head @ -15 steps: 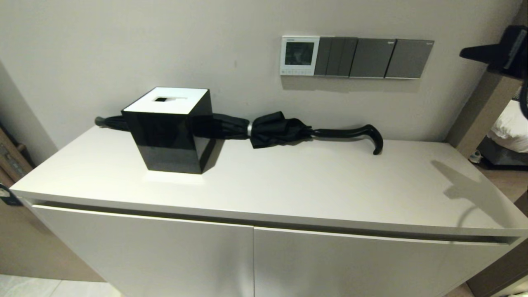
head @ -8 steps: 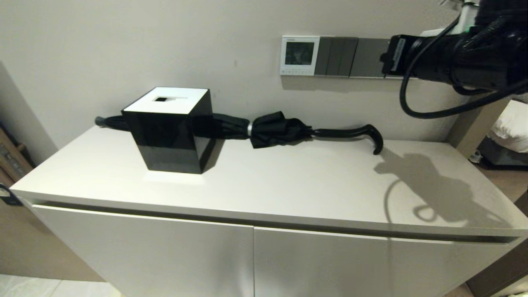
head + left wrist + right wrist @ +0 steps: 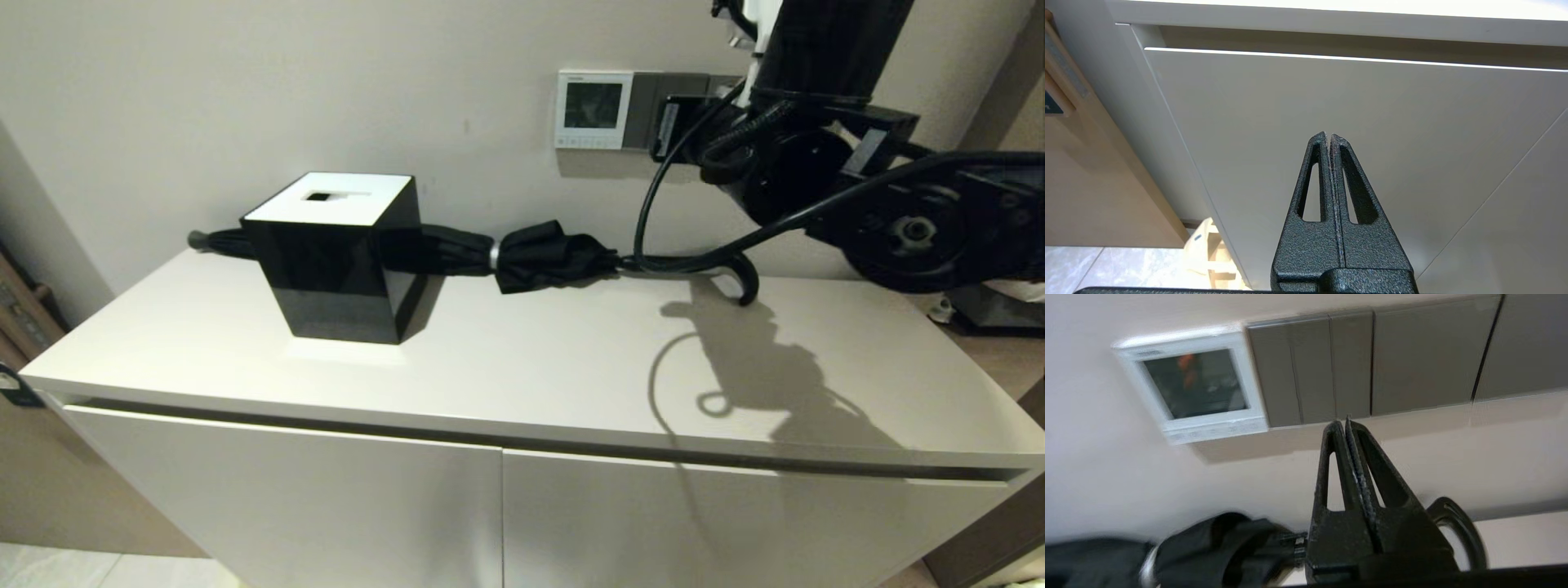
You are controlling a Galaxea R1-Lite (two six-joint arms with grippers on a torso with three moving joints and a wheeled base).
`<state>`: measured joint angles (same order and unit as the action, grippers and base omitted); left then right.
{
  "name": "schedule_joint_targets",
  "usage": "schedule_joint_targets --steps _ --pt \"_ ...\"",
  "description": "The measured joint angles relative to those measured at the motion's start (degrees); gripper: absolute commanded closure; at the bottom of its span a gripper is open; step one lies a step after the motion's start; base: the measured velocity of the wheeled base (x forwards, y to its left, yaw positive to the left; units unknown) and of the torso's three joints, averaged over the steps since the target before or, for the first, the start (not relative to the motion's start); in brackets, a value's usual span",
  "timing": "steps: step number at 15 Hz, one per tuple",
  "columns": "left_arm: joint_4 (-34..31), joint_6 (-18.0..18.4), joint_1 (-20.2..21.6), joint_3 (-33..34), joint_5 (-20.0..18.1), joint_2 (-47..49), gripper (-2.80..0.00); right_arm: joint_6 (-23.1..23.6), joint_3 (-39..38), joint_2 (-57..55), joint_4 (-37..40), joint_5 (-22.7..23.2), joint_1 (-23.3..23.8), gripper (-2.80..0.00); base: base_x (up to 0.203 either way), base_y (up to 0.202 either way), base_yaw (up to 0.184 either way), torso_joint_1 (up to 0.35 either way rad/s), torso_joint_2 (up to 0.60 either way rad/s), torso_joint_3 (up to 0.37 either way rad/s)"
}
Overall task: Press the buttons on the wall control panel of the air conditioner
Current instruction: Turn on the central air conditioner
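The air conditioner's wall control panel [image 3: 593, 109] is a small white-framed square with a dark screen, on the wall above the cabinet. Its buttons [image 3: 588, 142] form a pale strip along its bottom edge. My right arm [image 3: 816, 155] reaches up to the wall just right of the panel. In the right wrist view my right gripper [image 3: 1345, 422] is shut and empty. Its tip points at the lower edge of the dark grey switch plates [image 3: 1412, 359], to the right of the panel [image 3: 1194, 381] and its buttons [image 3: 1216, 430]. My left gripper [image 3: 1329, 136] is shut and empty, low in front of the cabinet door.
A black folded umbrella [image 3: 539, 255] lies along the wall on the white cabinet top [image 3: 531, 367], with its hooked handle [image 3: 744, 286] under my right arm. A black tissue box [image 3: 339, 253] stands at the left. The arm's cable loops down to the umbrella.
My right arm has swung in from the far right, leftward along the wall. It now covers most of the switch plates and is close to the panel.
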<state>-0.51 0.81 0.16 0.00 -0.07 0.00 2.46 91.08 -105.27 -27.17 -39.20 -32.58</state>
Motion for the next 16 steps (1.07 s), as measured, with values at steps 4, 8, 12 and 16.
schedule_joint_targets --steps 4,8,12,16 --pt "0.02 -0.03 -0.02 0.00 -0.02 0.00 0.00 0.93 -1.88 -4.18 -10.60 -4.26 -1.09 0.00 0.000 0.000 0.000 0.000 0.00 0.000" --pt "0.00 0.00 0.00 0.00 -0.02 0.00 0.00 5.05 -1.88 -8.35 -17.64 -5.44 -2.14 0.00 0.000 0.000 0.000 0.000 0.00 0.000" --pt "0.02 0.00 -0.02 0.00 -0.04 0.00 0.00 6.58 2.28 -13.79 -19.82 -4.76 -2.26 0.00 0.000 0.000 0.000 0.000 0.00 0.000" --pt "0.02 -0.02 0.00 0.00 -0.02 0.00 0.00 7.57 8.32 -18.01 -19.34 -4.22 -2.20 0.00 0.000 0.000 0.000 0.000 0.00 0.000"
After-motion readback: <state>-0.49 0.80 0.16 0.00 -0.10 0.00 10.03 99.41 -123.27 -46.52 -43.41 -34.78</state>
